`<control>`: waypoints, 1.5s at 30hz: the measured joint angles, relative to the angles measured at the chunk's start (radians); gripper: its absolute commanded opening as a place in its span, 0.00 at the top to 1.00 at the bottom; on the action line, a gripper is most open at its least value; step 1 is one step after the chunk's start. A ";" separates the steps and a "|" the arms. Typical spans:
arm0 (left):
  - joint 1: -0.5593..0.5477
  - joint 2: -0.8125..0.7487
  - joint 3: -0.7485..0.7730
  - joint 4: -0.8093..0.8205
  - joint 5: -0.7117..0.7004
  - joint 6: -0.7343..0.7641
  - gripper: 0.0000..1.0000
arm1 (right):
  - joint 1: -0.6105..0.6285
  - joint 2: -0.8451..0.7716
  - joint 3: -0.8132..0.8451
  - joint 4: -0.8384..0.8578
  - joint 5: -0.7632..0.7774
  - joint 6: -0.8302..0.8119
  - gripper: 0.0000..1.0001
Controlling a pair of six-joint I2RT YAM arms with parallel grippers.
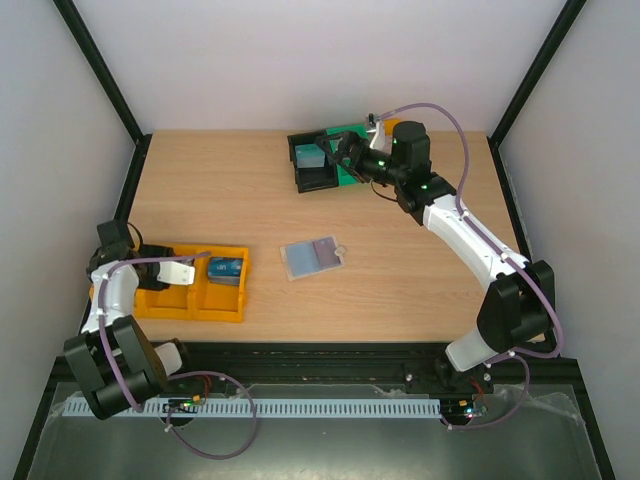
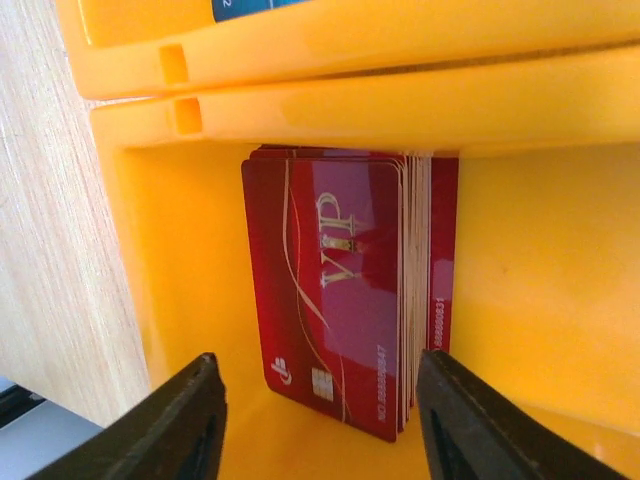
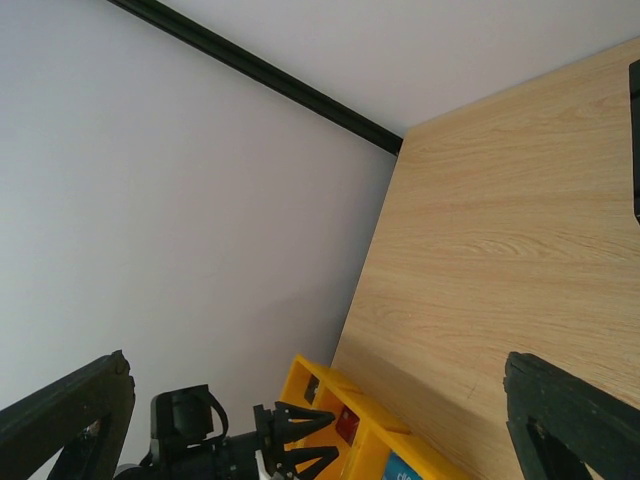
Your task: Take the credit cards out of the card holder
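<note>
The left end effector stands part-open over a yellow bin, gripping nothing. The stack of red VIP credit cards sits in one compartment, its near end between the fingers. The card holder lies open on the desk, well to this end effector's right. The right end effector is spread wide, holding nothing.

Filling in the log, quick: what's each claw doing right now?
Left claw: open, straddling the red cards in the yellow bin, not gripping.
Right claw: open, empty.
</note>
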 measured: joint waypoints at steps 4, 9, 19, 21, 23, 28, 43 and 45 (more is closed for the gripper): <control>0.000 -0.022 0.021 -0.051 -0.006 -0.001 0.33 | 0.000 0.000 0.001 0.001 -0.003 0.000 0.01; -0.003 -0.053 0.075 -0.152 -0.008 -0.010 0.21 | 0.000 0.000 0.005 -0.003 -0.005 -0.012 0.01; -0.098 -0.220 0.250 -0.207 0.145 -0.624 0.18 | 0.008 0.000 0.023 -0.261 0.162 -0.193 0.00; -0.122 -0.267 0.273 -0.156 0.203 -0.848 0.15 | 0.019 0.003 0.023 -0.315 0.211 -0.230 0.00; -0.138 -0.304 0.285 -0.100 0.253 -1.047 0.14 | 0.042 0.013 0.024 -0.354 0.256 -0.256 0.00; -0.167 -0.329 0.288 0.061 0.400 -1.549 0.10 | 0.139 0.098 0.035 -0.435 0.377 -0.298 0.00; -0.361 -0.338 0.144 0.364 0.185 -2.356 0.09 | 0.293 0.244 0.049 -0.644 0.655 -0.383 0.00; -0.361 -0.346 0.130 0.378 0.165 -2.415 0.09 | 0.304 0.255 0.049 -0.657 0.666 -0.388 0.00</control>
